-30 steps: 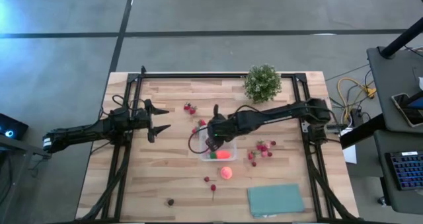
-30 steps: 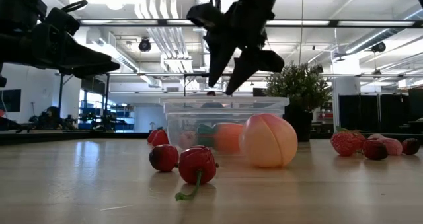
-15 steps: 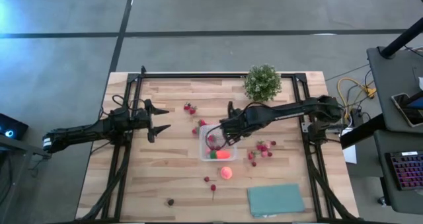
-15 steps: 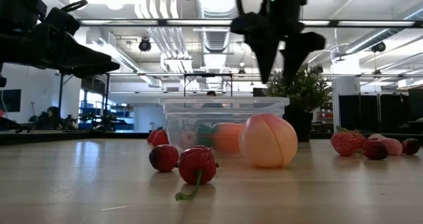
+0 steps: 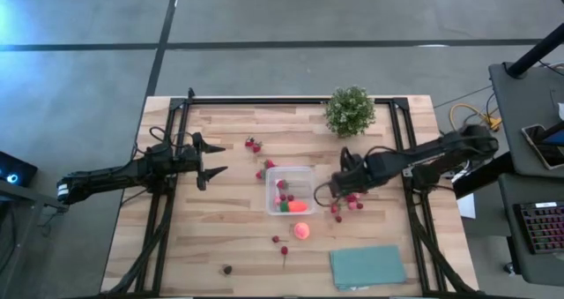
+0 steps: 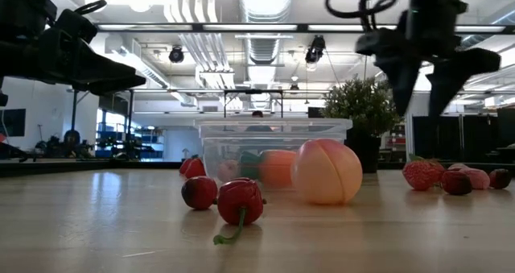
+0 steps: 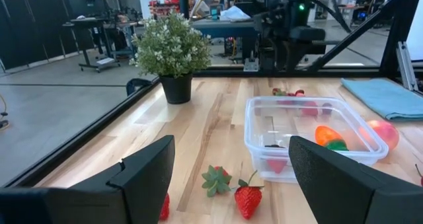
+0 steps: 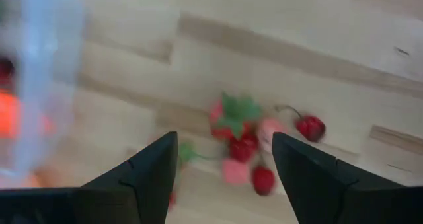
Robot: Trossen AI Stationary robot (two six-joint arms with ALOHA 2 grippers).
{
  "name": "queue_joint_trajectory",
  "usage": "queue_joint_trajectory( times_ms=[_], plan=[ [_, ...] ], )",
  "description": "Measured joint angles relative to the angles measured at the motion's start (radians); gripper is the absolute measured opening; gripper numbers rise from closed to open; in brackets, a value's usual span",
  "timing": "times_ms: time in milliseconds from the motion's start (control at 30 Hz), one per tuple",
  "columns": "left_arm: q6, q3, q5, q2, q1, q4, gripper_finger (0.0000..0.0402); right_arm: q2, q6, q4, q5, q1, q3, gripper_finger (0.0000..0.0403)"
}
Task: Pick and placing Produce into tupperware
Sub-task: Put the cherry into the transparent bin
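Right claw (image 5: 335, 190) sits just right of centre in the overhead shot, fingers apart and holding nothing, over a little pile of strawberries (image 8: 241, 141) on the bench (image 5: 238, 246). The clear plastic tub (image 5: 291, 190) is dead centre, just left of that claw, with an orange-and-green piece (image 5: 290, 205) and a strawberry or two already inside. A peach (image 5: 301, 231) lies just below the tub, more berries scattered around. Left claw (image 5: 210, 160) waits at mid-left, fingers wide apart, empty. Potted plant (image 5: 350, 110) up top, teal cloth (image 5: 367, 266) lower right. No readable labels or writing anywhere.
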Motion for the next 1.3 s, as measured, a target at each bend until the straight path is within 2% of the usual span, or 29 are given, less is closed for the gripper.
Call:
queue_joint_trajectory(
  times_ms=[233, 400, 500, 733, 1033, 1100, 1200, 1300],
  plan=[
    [0.0, 0.0, 0.0, 0.0, 0.0, 0.0, 0.0283, 0.001, -0.072, -0.024, -0.041, 0.108, -0.092, 0.0238],
    [0.0, 0.0, 0.0, 0.0, 0.0, -0.001, 0.0283, 0.0, -0.014, -0.035, -0.094, 0.118, -0.119, 0.0238],
    [0.0, 0.0, 0.0, 0.0, 0.0, -0.001, 0.0283, -0.004, -0.077, -0.026, -0.094, 0.129, -0.106, 0.0239],
    [0.0, 0.0, 0.0, 0.0, 0.0, -0.001, 0.0283, -0.004, -0.146, -0.034, -0.099, 0.117, -0.109, 0.0235],
    [0.0, 0.0, 0.0, 0.0, 0.0, -0.001, 0.0283, -0.004, -0.207, -0.007, -0.246, 0.032, -0.18, 0.0235],
    [0.0, 0.0, 0.0, 0.0, 0.0, -0.001, 0.0283, -0.005, -0.225, -0.005, -0.235, 0.011, -0.181, 0.0235],
    [0.0, 0.0, 0.0, 0.0, 0.0, -0.001, 0.0283, -0.005, -0.243, -0.004, -0.156, -0.005, -0.165, 0.0235],
    [0.0, 0.0, 0.0, 0.0, 0.0, -0.001, 0.0283, -0.005, -0.184, -0.003, -0.095, -0.03, -0.15, 0.0235]
  ],
)
